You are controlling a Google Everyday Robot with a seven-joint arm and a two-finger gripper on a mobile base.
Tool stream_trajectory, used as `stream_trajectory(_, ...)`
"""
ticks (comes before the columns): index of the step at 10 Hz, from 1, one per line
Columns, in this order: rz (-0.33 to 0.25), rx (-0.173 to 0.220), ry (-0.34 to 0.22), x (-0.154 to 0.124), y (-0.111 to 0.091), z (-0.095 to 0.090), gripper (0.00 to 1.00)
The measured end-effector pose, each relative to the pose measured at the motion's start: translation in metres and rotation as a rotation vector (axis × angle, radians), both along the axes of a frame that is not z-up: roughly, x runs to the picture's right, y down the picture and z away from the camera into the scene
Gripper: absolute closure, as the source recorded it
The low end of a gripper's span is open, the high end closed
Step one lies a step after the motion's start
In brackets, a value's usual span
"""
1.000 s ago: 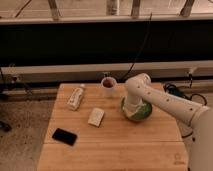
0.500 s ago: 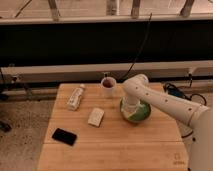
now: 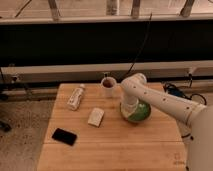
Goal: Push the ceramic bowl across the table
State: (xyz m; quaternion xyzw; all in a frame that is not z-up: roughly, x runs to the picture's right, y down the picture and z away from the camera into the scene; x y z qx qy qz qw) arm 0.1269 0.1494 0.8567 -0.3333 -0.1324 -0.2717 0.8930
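Note:
The green ceramic bowl [image 3: 139,114] sits on the right half of the light wooden table [image 3: 110,150], near its middle depth. My white arm reaches in from the right and bends down over the bowl. The gripper [image 3: 129,108] is at the bowl's left side, down against or inside its rim. The arm's wrist hides the bowl's left part and the fingertips.
A white mug [image 3: 108,86] with dark contents stands just behind and left of the bowl. A clear plastic bottle [image 3: 76,96] lies at the back left. A white packet [image 3: 95,116] lies left of the bowl. A black phone [image 3: 65,136] lies at the front left.
The gripper and the bowl have shifted slightly to the left. The other items have not moved.

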Motion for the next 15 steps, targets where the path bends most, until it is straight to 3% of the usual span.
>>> stream_trajectory(15,-0.106,0.006,-0.078,-0.025,0.002,-0.008,1.0)
